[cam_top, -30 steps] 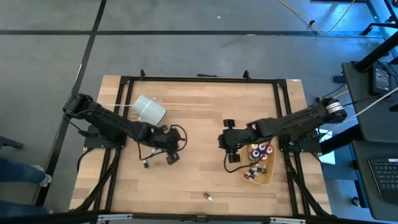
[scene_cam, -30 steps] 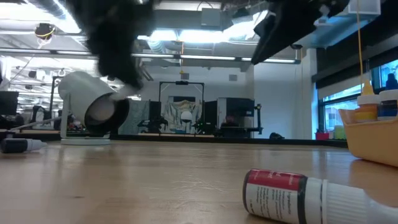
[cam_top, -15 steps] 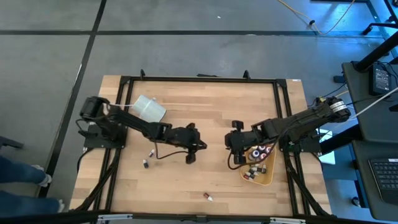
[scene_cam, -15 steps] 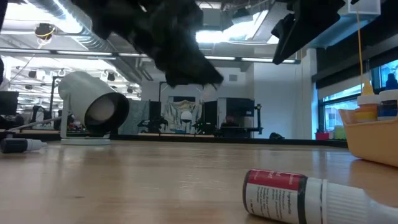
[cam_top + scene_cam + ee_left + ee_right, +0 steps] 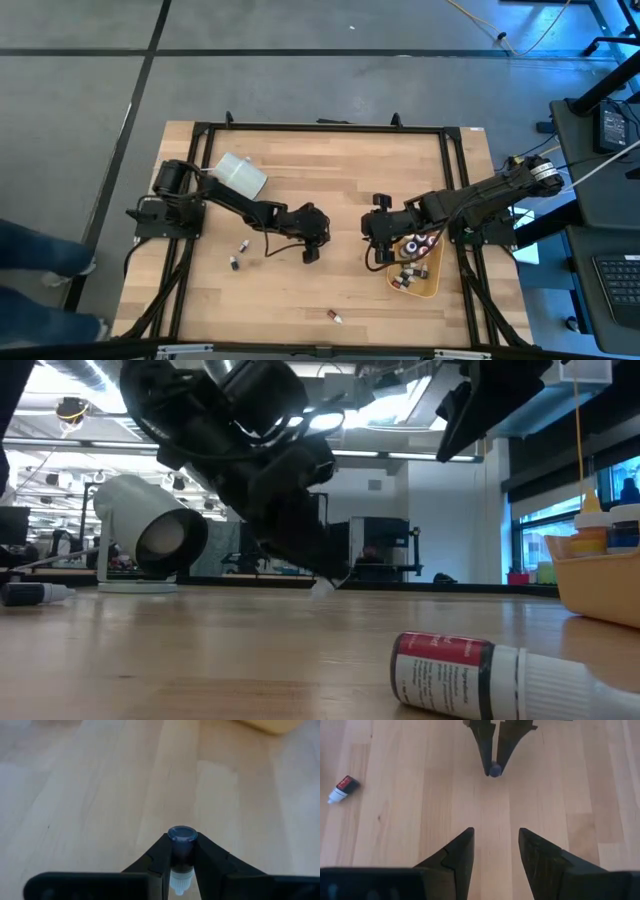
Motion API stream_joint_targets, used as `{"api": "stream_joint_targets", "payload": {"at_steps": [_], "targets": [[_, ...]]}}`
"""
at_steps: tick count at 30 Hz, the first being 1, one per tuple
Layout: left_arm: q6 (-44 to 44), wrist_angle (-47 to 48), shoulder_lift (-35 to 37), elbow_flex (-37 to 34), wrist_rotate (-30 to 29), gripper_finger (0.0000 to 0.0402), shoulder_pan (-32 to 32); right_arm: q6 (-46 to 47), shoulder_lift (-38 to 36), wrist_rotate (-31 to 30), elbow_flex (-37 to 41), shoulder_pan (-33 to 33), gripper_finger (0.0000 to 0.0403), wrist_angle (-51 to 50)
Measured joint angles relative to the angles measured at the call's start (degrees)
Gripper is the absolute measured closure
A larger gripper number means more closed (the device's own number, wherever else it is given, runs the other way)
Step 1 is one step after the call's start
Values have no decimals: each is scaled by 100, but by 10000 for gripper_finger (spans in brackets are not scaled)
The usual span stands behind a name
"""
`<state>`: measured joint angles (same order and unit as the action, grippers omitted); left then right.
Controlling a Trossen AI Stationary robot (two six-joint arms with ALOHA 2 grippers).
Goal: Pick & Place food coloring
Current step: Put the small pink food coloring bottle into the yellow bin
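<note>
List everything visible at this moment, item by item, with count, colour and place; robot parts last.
Held bottle: one, dark blue, between the left gripper's fingers.
Loose bottles: three on the table; two near the left arm, one red-labelled near the front edge.
Tray: one, tan, right side, holding several bottles.
White lamp: one, standing on its base, back left.
Table: one, pale wood.
Left gripper: mid-table, shut on the bottle.
Right gripper: open, empty, beside the tray.

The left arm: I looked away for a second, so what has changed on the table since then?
The left gripper swung from the table's left side toward the middle, its jaws shut on a dark blue bottle. The right gripper, jaws open, edged toward the tan tray. The white lamp and the red bottle stayed put.
</note>
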<state>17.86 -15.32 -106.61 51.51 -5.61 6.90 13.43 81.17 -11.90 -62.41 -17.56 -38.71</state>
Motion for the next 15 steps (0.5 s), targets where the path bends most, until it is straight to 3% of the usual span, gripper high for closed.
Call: {"api": "stream_joint_targets", "payload": {"at_steps": [15], "targets": [[42,-19,-53,2,-31,307,92,-17,0,0,0,0,247,32]]}}
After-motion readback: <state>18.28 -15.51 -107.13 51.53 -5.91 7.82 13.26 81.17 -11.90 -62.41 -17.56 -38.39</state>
